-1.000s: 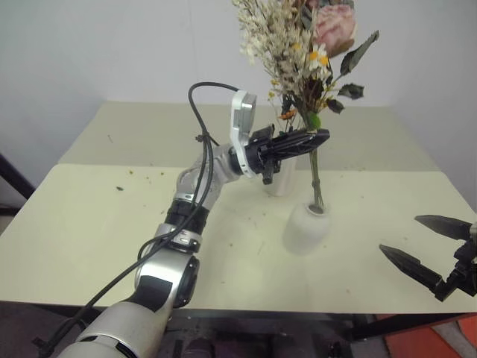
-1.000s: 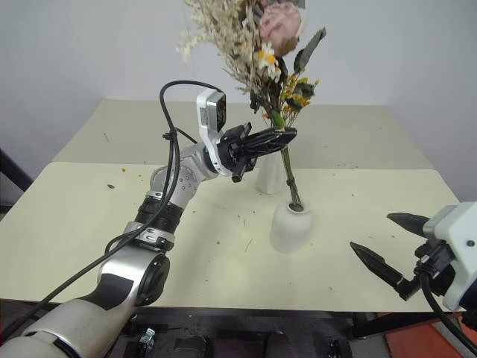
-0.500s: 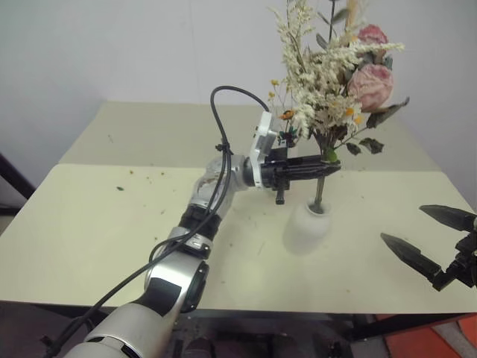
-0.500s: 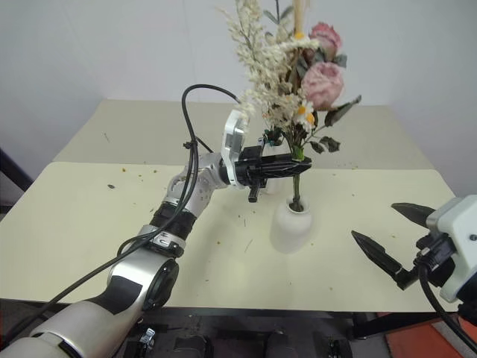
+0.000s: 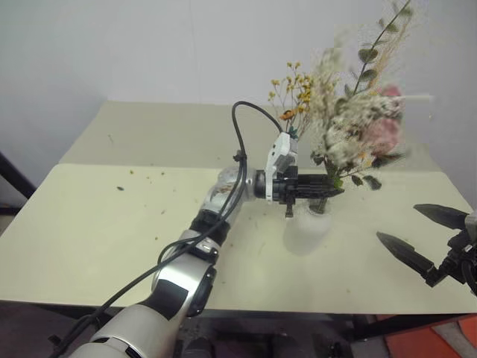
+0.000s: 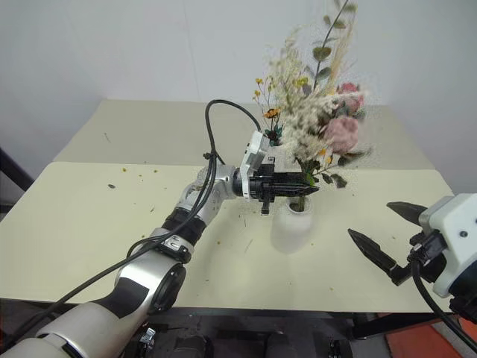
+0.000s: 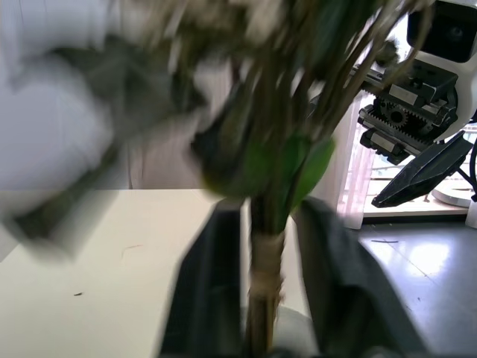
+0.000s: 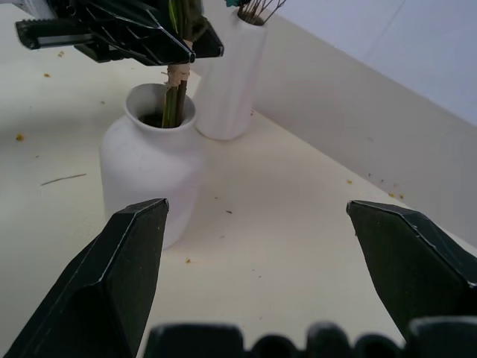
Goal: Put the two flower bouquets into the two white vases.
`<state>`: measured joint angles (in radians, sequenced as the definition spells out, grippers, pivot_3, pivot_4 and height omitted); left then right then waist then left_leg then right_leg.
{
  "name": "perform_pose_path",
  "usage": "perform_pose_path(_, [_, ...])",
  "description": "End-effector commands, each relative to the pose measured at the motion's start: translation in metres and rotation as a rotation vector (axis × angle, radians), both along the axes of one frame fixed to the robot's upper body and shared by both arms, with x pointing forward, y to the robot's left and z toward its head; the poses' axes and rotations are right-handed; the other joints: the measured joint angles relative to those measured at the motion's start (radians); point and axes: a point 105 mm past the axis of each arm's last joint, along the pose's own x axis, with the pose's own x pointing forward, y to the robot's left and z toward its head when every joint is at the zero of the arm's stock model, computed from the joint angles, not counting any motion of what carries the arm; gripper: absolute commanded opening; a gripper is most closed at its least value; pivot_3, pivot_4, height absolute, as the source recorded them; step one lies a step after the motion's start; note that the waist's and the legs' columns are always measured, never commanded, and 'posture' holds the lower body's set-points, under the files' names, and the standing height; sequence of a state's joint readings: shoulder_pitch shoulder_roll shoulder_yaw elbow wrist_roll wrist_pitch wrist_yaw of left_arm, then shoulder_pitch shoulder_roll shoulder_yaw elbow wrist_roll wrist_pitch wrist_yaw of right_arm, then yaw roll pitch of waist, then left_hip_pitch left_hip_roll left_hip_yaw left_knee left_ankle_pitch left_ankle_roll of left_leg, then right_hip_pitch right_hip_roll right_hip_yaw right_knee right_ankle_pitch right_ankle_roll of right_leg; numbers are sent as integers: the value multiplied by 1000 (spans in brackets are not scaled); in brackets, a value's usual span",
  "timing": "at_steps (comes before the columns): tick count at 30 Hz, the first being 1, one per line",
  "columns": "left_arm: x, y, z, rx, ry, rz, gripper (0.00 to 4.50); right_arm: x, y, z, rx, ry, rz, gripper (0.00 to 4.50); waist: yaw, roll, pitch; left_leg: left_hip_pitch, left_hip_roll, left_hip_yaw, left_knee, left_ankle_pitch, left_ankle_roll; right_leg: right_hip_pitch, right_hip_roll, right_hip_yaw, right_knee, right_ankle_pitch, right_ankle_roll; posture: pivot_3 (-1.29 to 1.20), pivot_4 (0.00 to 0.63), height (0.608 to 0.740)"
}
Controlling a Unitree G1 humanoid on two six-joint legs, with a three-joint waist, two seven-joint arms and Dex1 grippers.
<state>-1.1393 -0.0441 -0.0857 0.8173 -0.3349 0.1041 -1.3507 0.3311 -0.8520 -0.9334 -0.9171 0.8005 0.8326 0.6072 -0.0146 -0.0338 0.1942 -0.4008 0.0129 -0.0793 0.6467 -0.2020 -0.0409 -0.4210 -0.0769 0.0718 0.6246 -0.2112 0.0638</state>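
Note:
The bouquet of pink roses [image 6: 339, 134], white sprigs and green leaves stands with its brown stems [image 8: 175, 97] in the round-bellied white vase [image 5: 304, 231] and leans right. My left gripper [image 5: 335, 192] reaches in level just above the vase's neck. Its fingers [image 7: 209, 291] flank the tied stems with small gaps, so it is open a little. Directly behind stands the tall slim white vase [image 8: 231, 67], holding the wispy yellow-orange spray [image 5: 293, 82]. My right gripper [image 5: 399, 224] hovers wide open and holding nothing at the table's front right, facing the round vase.
The pale table [image 5: 112, 216] carries small flower crumbs [image 5: 119, 188] at the left and around the vases. A seam splits it into a front and a back panel. A white wall rises behind. Something orange [image 5: 447, 335] sits below the front right corner.
My left gripper has come down and to the right with the rose bouquet, whose stems slid deeper into the round vase. The bouquet swung from leaning left to leaning right. The fingers have parted slightly.

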Motion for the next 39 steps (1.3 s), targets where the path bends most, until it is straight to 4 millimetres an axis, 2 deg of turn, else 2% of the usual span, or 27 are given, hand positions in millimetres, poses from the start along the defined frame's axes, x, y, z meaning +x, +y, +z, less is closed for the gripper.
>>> perform_pose_path(1, [-2,1,12,5,-38,-22,2255,-3,3,6,-24,-40,19,4500,-2,0,0,0,0,0,0,0,0,0,0,0,0,0,0,0,150,740])
perform_pose_path(4, [-3,3,10,45,-65,-32,3259,-3,2,6,-24,-38,18,4500,-1,0,0,0,0,0,0,0,0,0,0,0,0,0,0,0,150,740])
perform_pose_path(8, [-5,8,-2,168,-224,-34,4466,-2,1,6,-25,-34,18,4500,-1,0,0,0,0,0,0,0,0,0,0,0,0,0,0,0,150,740])
perform_pose_path(10, [-9,12,0,195,-290,-58,4466,0,1,6,-23,-31,21,4500,-1,0,0,0,0,0,0,0,0,0,0,0,0,0,0,0,150,740])
perform_pose_path(14, [-9,16,5,220,-312,-50,4466,2,0,5,-23,-30,22,4500,0,0,0,0,0,0,0,0,0,0,0,0,0,0,0,0,150,740])
perform_pose_path(16, [0,17,6,340,-298,-1,4466,4,0,5,-20,-32,24,4500,-1,0,0,0,0,0,0,0,0,0,0,0,0,0,0,0,150,740])
perform_pose_path(20, [9,26,27,390,-351,53,4466,7,1,3,-15,-24,31,4500,-3,0,0,0,0,0,0,0,0,0,0,0,0,0,0,0,150,740])
perform_pose_path(24, [8,52,43,436,-375,36,4466,7,1,3,-14,-24,35,4500,-7,0,0,0,0,0,-1,0,0,-1,0,0,0,0,1,0,150,740])
perform_pose_path(29, [6,93,54,455,-361,51,4466,8,-10,4,-26,-5,9,4500,-8,0,0,0,1,0,-1,0,0,-1,0,0,1,0,0,0,150,740])
perform_pose_path(32, [3,123,60,439,-358,111,4466,8,-18,6,-48,3,-1,4500,-14,1,0,0,1,0,-1,0,0,-1,0,0,1,0,0,0,150,740])
perform_pose_path(35, [5,146,66,410,-356,205,4466,4,-27,6,-66,25,-1,4500,-13,1,0,1,1,0,-1,0,0,-1,0,0,1,0,0,0,150,740])
perform_pose_path(36, [4,159,68,399,-352,243,4466,1,-30,7,-79,33,10,4500,-13,1,0,1,1,0,-1,0,0,-1,0,0,2,0,0,0,150,740])
perform_pose_path(39, [-4,188,71,376,-334,301,4466,-4,-39,9,-99,51,8,4500,-14,1,0,1,2,0,-1,0,0,-1,1,0,2,0,0,0,150,740])
